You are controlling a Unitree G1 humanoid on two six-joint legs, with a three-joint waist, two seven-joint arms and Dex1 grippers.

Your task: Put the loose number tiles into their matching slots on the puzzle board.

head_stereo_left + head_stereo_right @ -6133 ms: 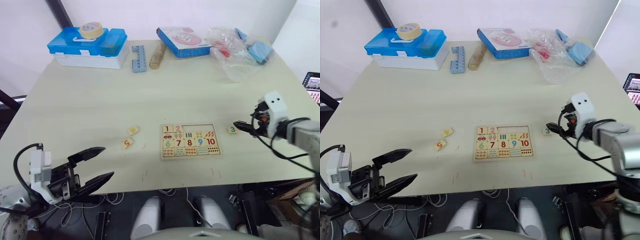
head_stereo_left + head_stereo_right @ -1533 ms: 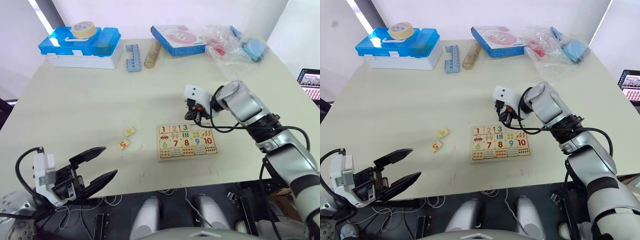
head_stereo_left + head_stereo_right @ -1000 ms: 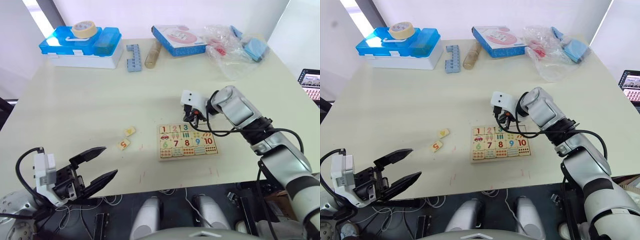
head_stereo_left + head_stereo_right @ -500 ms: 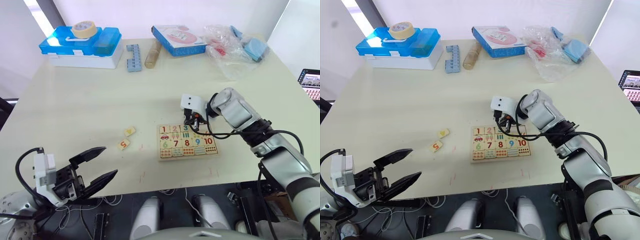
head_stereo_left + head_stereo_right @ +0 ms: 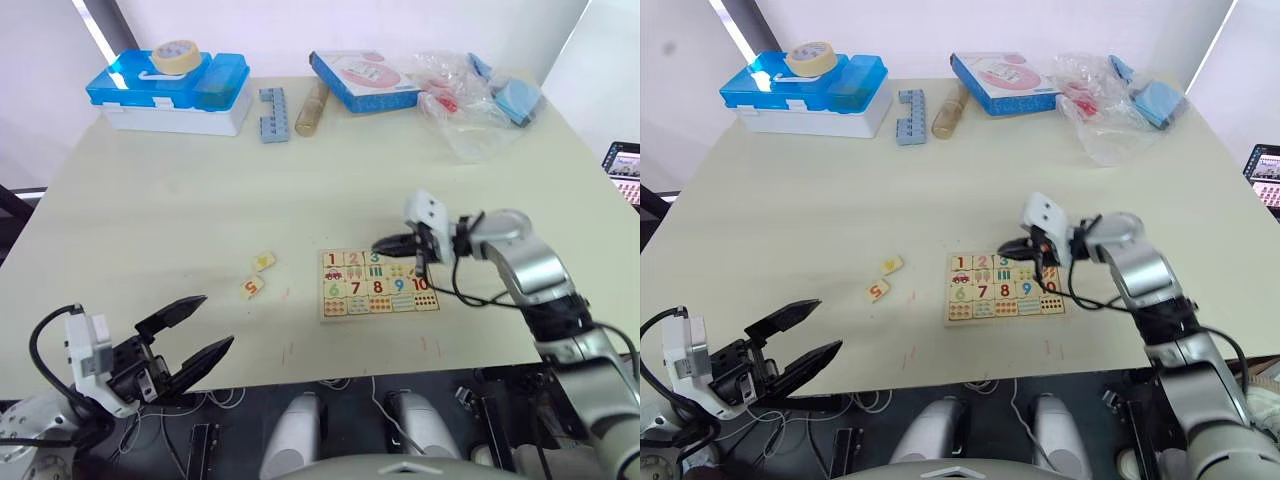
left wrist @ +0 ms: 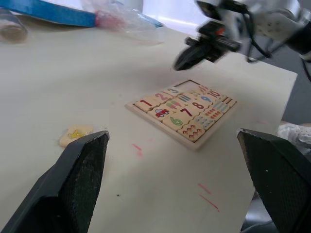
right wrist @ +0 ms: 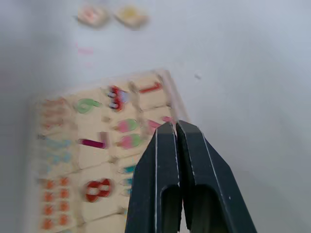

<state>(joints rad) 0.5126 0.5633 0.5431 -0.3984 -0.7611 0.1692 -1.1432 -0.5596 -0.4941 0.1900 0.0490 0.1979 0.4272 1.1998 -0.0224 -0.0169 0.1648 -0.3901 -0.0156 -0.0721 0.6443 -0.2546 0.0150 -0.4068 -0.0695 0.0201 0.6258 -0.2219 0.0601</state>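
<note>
At the near left edge of the table [image 5: 150,210], the left tool [image 5: 196,348] hovers with its two black fingers spread wide apart and nothing between them.

Just right of it, toward the table's middle, lie two loose tiles: the red 5 tile [image 5: 252,286] and, just beyond it, the yellow-mark tile [image 5: 264,261]. Both sit flat on the table, close to each other and a little left of the board.

The board [image 5: 378,281] lies flat near the centre, toward the near edge. Numbers 1, 2 and 3 show along its far row and 6 to 10 along its near row. The far row's right end is partly hidden by the right tool, so I cannot tell whether the 4 and 5 slots are filled.

The right tool [image 5: 388,243] hangs over the far edge of the board, fingers pressed together and empty.

Judging by this, the 5 tile comes next. To do it well, the nearer left tool should drop straight down over the tile, close on its opposite edges, keep it level, and line it up square with its slot before letting go. The thin tile could slide away if a finger nudges it first.
</note>
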